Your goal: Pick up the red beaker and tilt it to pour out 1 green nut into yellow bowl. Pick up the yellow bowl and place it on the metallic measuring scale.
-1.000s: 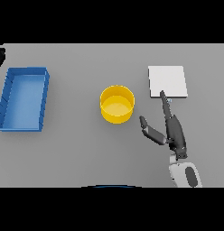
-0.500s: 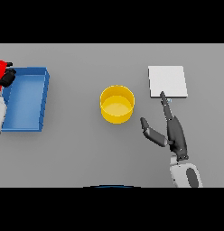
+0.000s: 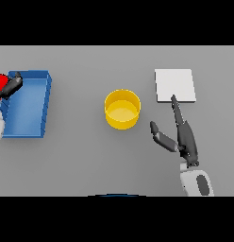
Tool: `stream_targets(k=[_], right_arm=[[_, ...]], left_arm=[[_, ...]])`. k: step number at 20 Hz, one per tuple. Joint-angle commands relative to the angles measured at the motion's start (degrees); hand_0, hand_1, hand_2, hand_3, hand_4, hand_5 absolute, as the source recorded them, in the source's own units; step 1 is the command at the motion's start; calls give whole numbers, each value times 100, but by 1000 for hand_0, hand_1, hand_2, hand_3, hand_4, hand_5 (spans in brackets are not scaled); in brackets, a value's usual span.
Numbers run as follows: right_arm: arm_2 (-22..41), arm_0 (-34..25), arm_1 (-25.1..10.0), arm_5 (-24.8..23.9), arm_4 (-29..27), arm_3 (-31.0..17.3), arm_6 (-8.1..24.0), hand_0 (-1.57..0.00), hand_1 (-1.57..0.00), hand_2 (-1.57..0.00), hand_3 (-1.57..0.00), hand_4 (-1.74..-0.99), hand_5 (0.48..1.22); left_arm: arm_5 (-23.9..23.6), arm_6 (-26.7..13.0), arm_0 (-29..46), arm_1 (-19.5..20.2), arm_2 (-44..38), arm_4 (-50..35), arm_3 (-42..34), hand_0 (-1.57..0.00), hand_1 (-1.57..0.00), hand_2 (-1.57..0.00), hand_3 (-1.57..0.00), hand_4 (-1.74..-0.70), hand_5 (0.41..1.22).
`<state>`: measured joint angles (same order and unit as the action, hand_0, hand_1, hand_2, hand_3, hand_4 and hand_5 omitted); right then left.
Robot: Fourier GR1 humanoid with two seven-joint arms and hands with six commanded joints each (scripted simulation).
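At the far left edge of the head view my left hand [image 3: 12,87] is curled round the red beaker [image 3: 0,83], which shows only in part over the left side of the blue tray [image 3: 36,106]. The yellow bowl [image 3: 122,109] stands upright in the middle of the table. I see nothing inside it. To its right lies the flat pale measuring scale [image 3: 174,85]. My right hand [image 3: 184,134] rests open right of the bowl, fingers straight and pointing toward the scale's near edge, thumb spread toward the bowl.
The blue tray is a shallow rectangular bin on the left side of the grey table [image 3: 86,160], a short way left of the bowl.
My left hand with the red beaker has come further into view from the left edge, moving right over the blue tray. The right hand, bowl and scale have stayed put.
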<state>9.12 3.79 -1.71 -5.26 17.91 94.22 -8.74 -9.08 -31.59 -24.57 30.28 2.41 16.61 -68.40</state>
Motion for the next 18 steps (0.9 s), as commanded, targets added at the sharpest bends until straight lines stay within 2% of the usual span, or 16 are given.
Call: stream_targets(k=[1,4,7,8,10,11,12,15,16,18], right_arm=[[33,71,33,7,-11,60,-62,1,1,1,1,-1005,634],[74,60,33,-18,73,7,-140,1,1,1,1,-1011,639],[104,123,-9,22,92,102,-170,1,1,1,1,-1015,642],[159,166,24,7,162,101,-98,1,1,1,1,-1019,643],[196,-2,-42,-7,359,76,269,1,1,1,1,-1020,640],[196,-59,-233,229,287,102,144,1,1,1,1,-1014,666],[244,-184,-402,446,323,54,193,1,1,1,1,-1005,669],[565,-906,-1068,1000,993,-124,518,1,1,1,1,-1071,678],[649,-1097,-1249,1162,1143,-162,591,1,1,1,1,-1094,677],[916,-1515,-1508,1435,1545,-328,538,1,1,1,1,-1151,672]], left_arm=[[111,43,66,39,66,16,-46,-772,-637,-652,-614,-920,677],[338,142,-21,115,216,128,182,-395,-325,-334,-314,-836,657],[322,299,-124,80,233,169,429,-202,-166,-170,-160,-802,652],[300,453,-59,76,213,135,391,-161,-133,-136,-128,-796,649],[245,504,-89,57,237,175,364,-103,-85,-87,-82,-782,651],[163,533,-71,33,249,216,343,-82,-67,-69,-65,-773,655],[173,547,-103,55,258,229,320,-65,-54,-55,-52,-763,657],[171,565,-95,-3,287,184,244,-33,-27,-28,-26,-746,662],[165,681,-49,21,266,165,234,-26,-21,-22,-21,-743,664],[174,691,-55,50,264,158,249,-16,-13,-14,-13,-737,673]])
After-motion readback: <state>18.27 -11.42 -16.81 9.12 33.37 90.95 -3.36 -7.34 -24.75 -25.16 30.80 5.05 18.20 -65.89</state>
